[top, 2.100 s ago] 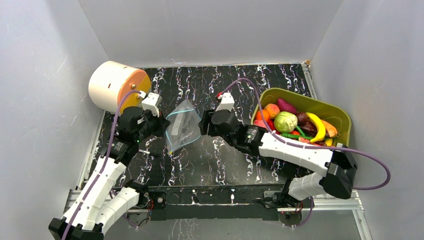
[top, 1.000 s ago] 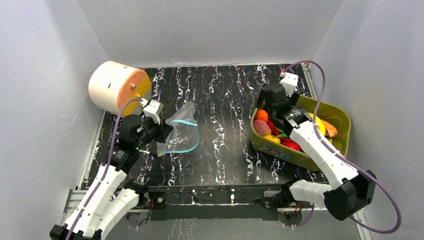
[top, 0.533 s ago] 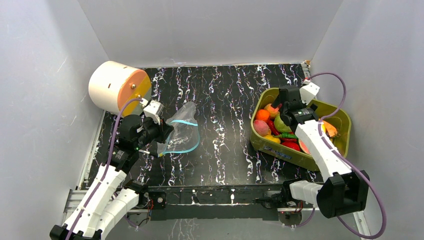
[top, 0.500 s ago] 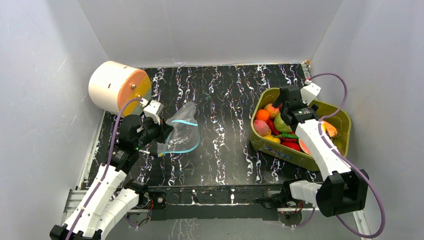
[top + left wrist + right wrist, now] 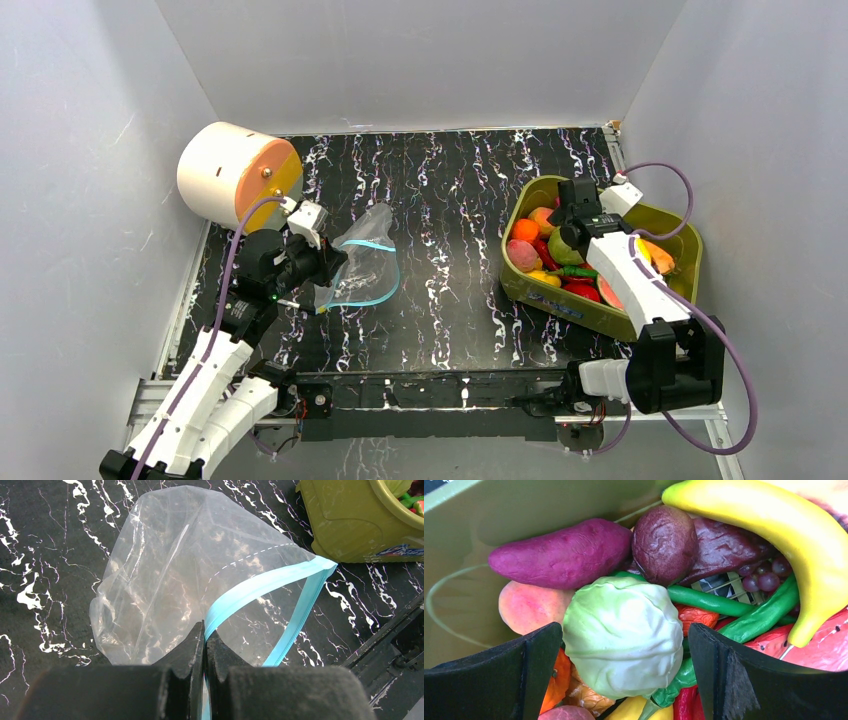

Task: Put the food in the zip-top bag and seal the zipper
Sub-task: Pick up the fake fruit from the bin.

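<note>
Presently, your food sits heaped in the olive-green bin [image 5: 556, 296] at the right side of the table [image 5: 450, 180], well apart from the zip-top bag [image 5: 362, 262]. The right wrist view shows the pale green cabbage [image 5: 621, 635] on top of the heap. A purple sweet potato [image 5: 561, 552] lies behind it against the bin wall, a peach [image 5: 526, 607] is just beside its left flank, and a yellow banana [image 5: 769, 535] curves across the upper right. Your right gripper [image 5: 626, 645] is down in the bin with its fingers [image 5: 531, 675] spread wide, one on either side of the cabbage. The left pad lies very near the cabbage and the right pad stands off it by a visible gap; contact cannot be confirmed. The bag lies left of centre on the black marbled table, crinkled and clear, with its mouth turned toward the arms. Its zipper [image 5: 260, 587] is parted: one light blue strip runs up and away to the bag's corner, and the other drops back from that corner toward the camera. Your left gripper [image 5: 204, 645] has its fingers pressed together on the upper strip, pinching that lip of the mouth. A white drum [image 5: 235, 175] with an orange and yellow face rests at the far left corner, behind the left arm.
</note>
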You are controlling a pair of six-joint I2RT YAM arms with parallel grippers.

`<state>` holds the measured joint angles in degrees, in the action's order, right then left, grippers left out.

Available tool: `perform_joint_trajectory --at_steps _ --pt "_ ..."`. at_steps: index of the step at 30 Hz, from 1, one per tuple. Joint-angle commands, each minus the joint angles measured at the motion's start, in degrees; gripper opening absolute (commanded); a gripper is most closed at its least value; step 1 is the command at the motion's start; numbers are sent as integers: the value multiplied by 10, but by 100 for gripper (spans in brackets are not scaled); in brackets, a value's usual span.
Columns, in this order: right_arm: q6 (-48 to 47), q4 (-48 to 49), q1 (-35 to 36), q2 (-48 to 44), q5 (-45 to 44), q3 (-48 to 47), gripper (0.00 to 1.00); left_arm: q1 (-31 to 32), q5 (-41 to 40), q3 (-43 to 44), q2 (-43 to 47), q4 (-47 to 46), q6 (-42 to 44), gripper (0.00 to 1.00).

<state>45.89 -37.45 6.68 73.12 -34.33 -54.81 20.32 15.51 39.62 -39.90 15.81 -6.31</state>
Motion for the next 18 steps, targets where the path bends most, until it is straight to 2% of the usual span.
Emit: perform_joint_trajectory --at_steps 1,13,18 --pt "22 30 -3 0 -6 6 98 -3 6 -2 8 -12 8 0" --pt "20 69 -4 17 11 32 98 -2 -2 -2 14 -11 10 0" --pt "11 96 -4 11 27 47 94 -2 -3 -2 16 -12 11 0"
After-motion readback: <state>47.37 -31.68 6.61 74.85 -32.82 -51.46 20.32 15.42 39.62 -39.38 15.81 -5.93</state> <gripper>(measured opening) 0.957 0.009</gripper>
